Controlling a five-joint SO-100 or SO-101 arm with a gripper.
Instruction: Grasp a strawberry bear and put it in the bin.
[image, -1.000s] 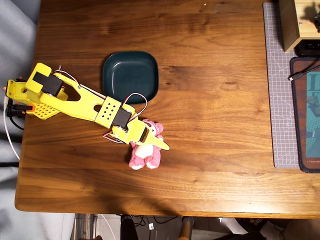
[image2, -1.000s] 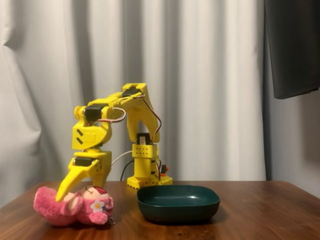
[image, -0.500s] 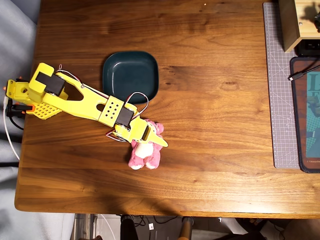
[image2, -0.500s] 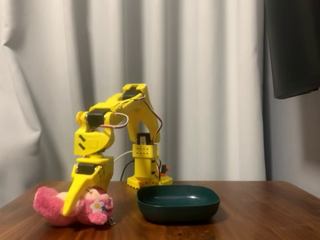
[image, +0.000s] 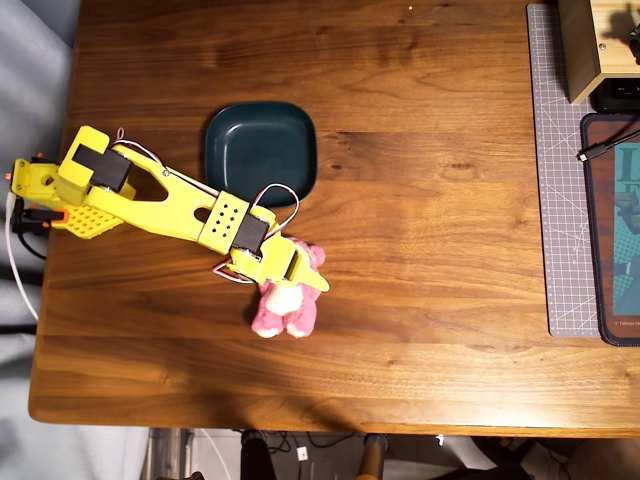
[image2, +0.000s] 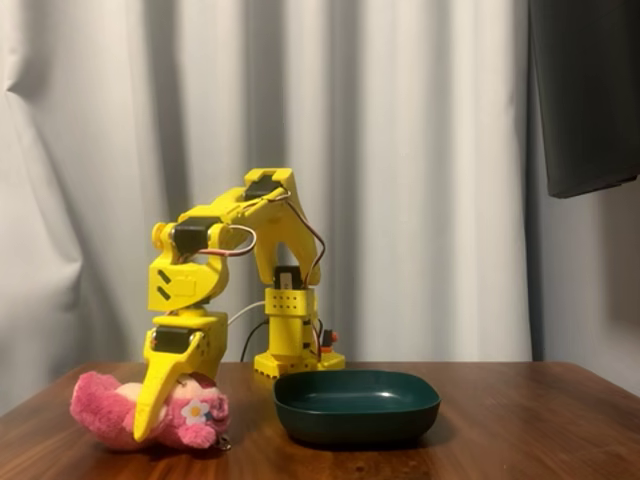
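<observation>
The strawberry bear lies on the counter beneath the tool, long axis running head-up, feet-down in the overhead view. The tool clamps its upper body.

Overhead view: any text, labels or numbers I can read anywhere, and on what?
Dark mat at the right edge: large pale letters, cut off by the frame, unreadable.
Same mat, bottom edge: a tiny line of print, too small to read.
Grey cutting mat: grid only, no legible numbers.
Nothing else carries text.
</observation>
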